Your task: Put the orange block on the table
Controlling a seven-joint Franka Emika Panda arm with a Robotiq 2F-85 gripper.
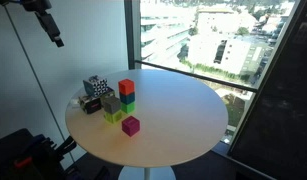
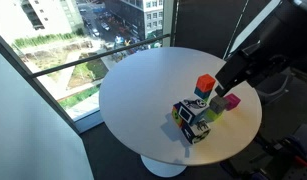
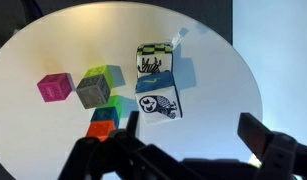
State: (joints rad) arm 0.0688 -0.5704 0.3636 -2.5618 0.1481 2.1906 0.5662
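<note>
Pincer: open, its two fingers spread wide with nothing between them. It hangs well above the table.
Orange block: below the pincer, and in the wrist view just beyond the finger at the picture's left side. It tops a stack, sitting on a blue block over a green block, so it is clear of the table.
Other blocks: a grey block and a magenta block lie beyond the stack as the pincer sees them. Two black-and-white cubes sit under the gap between the fingers.
Table top: round, white, smooth, with a pale sheen of window light in the wrist view. The blocks are clustered at one side and the rest is bare.
Base: a white pedestal.
Room: tall windows with dark frames run down to the floor behind the table, showing city buildings and streets far below. A plain white wall stands behind the pincer in an exterior view.
</note>
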